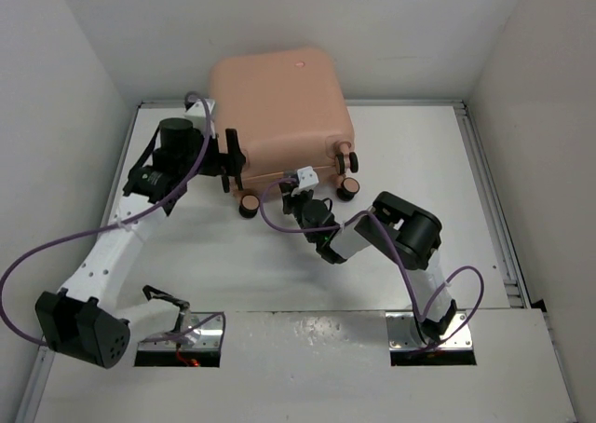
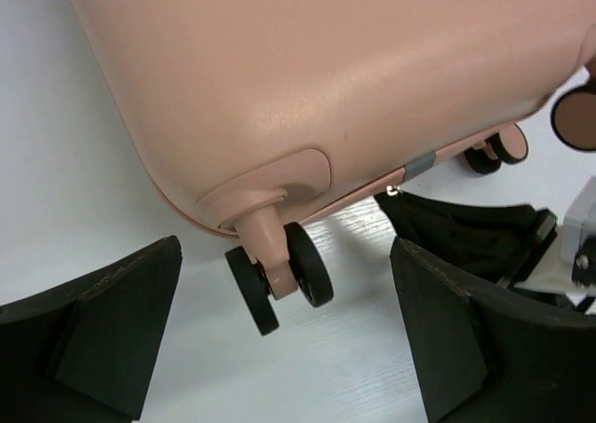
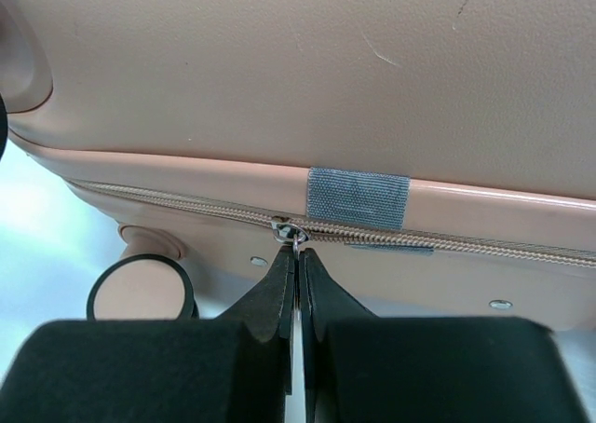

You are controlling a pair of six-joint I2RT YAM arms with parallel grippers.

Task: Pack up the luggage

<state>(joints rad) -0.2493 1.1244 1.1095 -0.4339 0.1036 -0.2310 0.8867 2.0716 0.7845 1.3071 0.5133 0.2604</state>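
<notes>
You have the salmon-pink hard-shell suitcase lying at the upper centre of the top view, its far edge against the back wall and its wheeled edge facing the arms. The two halves of the shell are together, so you cannot see what is inside. The zipper runs along the seam, crossed by a small grey fabric patch in the middle of the right wrist frame.

Your right gripper is pinched closed on the metal zipper pull, just left of and below that patch; its fingertips meet at the seam. Your left gripper is spread wide, with one black pad at the lower left of its frame and the other at the lower right. The twin dark wheel at the suitcase's corner stands between them, touching neither.

The suitcase rests on a white table with plain white walls on three sides. Purple cables loop off both arms; the left one arcs out to the left edge of the top view
</notes>
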